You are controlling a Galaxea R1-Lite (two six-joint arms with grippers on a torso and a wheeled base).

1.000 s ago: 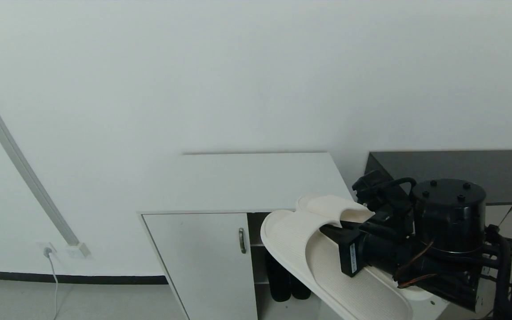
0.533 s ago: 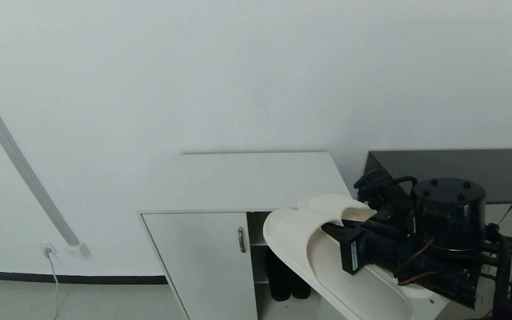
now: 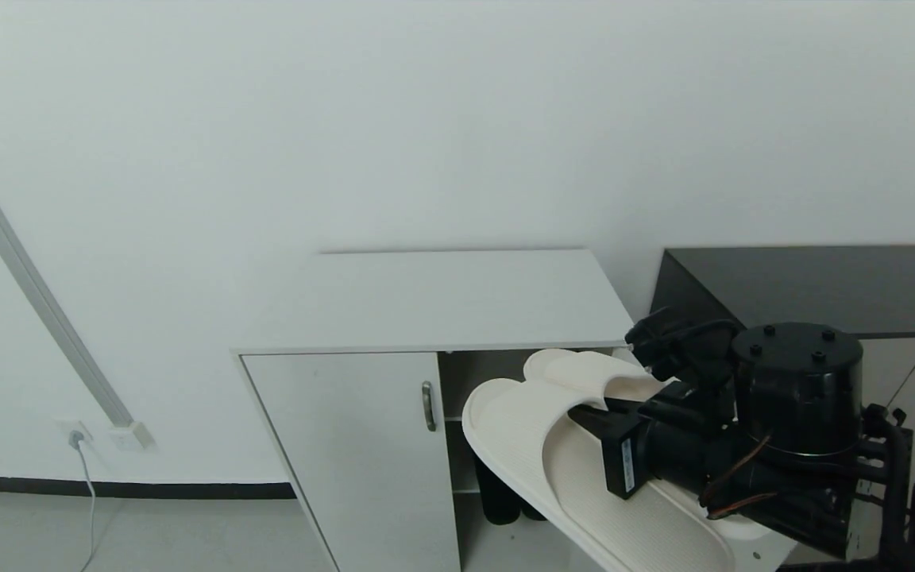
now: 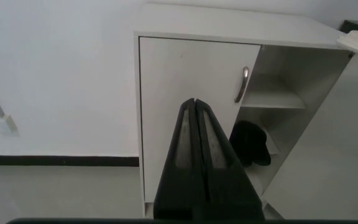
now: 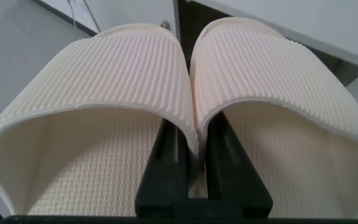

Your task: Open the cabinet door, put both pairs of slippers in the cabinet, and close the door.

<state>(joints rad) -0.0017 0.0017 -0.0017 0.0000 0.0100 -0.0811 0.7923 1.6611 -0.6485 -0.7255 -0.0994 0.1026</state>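
Camera shifted, cream slippers in right gripper now lower against cabinet opening

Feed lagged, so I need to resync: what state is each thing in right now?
Left cabinet door: shut.
Cabinet's right side: open.
White slippers: gripped, not yet in the cabinet.
Black slippers: inside, below the shelf.
Right gripper: shut on the white pair.
Left gripper: shut, empty.

right gripper holds the cream slippers right in front of the open cabinet, black pair inside.
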